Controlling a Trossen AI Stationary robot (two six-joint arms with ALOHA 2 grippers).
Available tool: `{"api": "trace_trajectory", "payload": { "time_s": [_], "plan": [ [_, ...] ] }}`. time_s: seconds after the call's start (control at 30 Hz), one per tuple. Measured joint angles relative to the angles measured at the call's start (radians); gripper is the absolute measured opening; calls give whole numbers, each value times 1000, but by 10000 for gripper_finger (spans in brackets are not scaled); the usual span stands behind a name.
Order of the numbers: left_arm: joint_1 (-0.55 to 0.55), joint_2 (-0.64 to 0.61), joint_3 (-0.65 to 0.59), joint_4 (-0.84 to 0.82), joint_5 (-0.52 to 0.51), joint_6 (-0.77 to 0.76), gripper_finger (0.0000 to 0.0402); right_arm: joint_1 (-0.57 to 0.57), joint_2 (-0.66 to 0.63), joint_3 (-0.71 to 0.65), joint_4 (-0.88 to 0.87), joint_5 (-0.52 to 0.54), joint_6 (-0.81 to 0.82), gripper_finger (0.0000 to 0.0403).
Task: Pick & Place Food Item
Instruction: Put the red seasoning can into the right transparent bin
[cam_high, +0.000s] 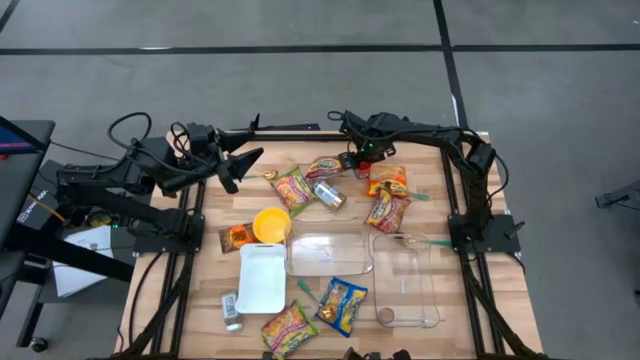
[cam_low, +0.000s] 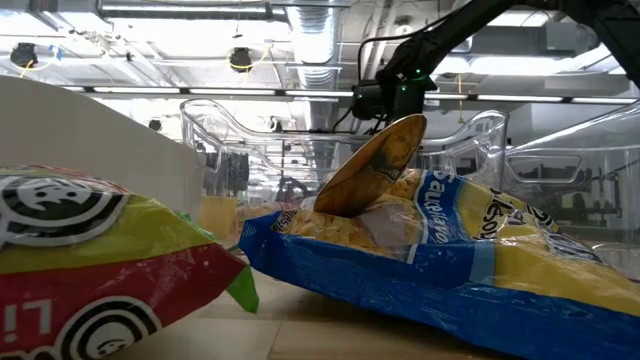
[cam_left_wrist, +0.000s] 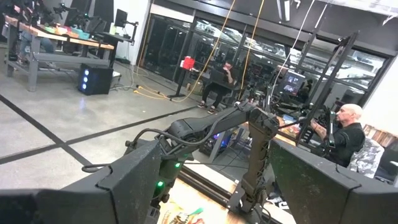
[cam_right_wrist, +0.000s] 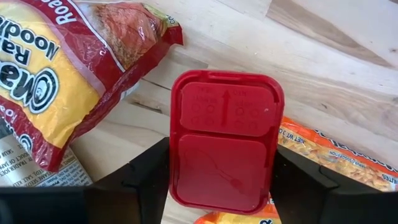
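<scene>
**Right gripper closing around a red-lidded food container at the table's far edge**

Seen from above: wooden table (cam_high: 420, 215) strewn with snack packets, two dark arms reaching in from the left and right sides. Right gripper (cam_high: 362, 158) down at the far middle of the table, over a small red-lidded container (cam_right_wrist: 224, 146). In the right wrist view, upright container with a red lid, standing between the two dark fingers (cam_right_wrist: 146, 180), one at each long side, jaws not clearly pressing yet; grip judged as forming, not secured. Left gripper (cam_high: 232, 170) hanging open above the far left of the table, holding nothing, waiting.

Step in hand, as a judgement: the pick. Next move calls for firm closing on the container's sides, then a straight lift before any sideways travel.

Around the container: a red and yellow noodle packet (cam_right_wrist: 59, 74) just beside it on one side, an orange packet (cam_right_wrist: 336, 155) touching or tucked under its other edge. Risk of dragging either one along on the lift.

Nearer the front: yellow bowl (cam_high: 271, 224), white tray (cam_high: 262, 278), two clear plastic containers (cam_high: 405, 280) side by side, likely drop spots, though which one cannot be told. Blue and yellow chip bag (cam_low: 450, 250) lying by the front edge, filling the low view.
</scene>
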Motion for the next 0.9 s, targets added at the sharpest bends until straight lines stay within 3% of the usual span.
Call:
{"api": "trace_trajectory", "payload": {
  "time_s": [0.53,0.9],
  "plan": [
    [0,0,0,0,0,1,297,34,-12,-1,-18,-2,-15,214],
    [0,0,0,0,0,1,297,65,-119,1,-61,-3,-42,218]
  ]
}}
